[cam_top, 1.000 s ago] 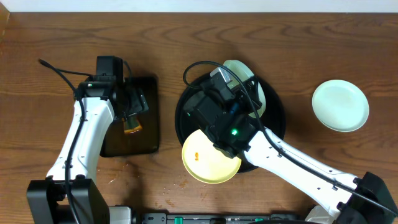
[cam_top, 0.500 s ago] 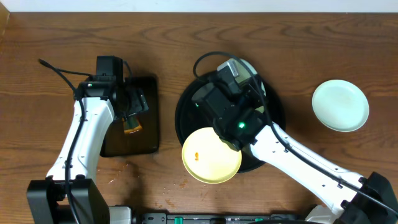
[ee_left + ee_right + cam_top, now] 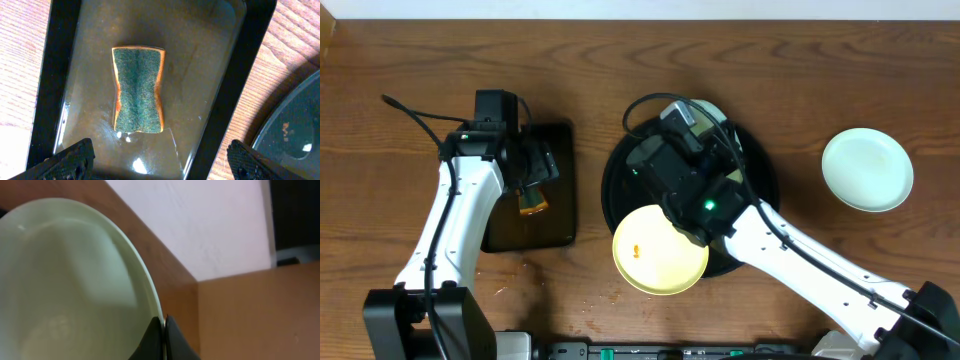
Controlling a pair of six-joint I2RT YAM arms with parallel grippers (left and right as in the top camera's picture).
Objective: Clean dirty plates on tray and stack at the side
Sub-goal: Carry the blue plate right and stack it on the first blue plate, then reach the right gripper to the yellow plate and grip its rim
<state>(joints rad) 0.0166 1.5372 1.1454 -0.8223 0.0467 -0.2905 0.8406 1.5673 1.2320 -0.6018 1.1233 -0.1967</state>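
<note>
Plate (image 3: 65, 280) rim seemingly between right jaws

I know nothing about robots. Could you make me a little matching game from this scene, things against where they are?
1 yellow plate
2 sponge
3 right gripper
4 lone green plate

A on the table, far right
B in the rectangular tray
C front edge of the round tray
D gripping the rim of a pale plate

Pairs: 1-C, 2-B, 3-D, 4-A
</note>
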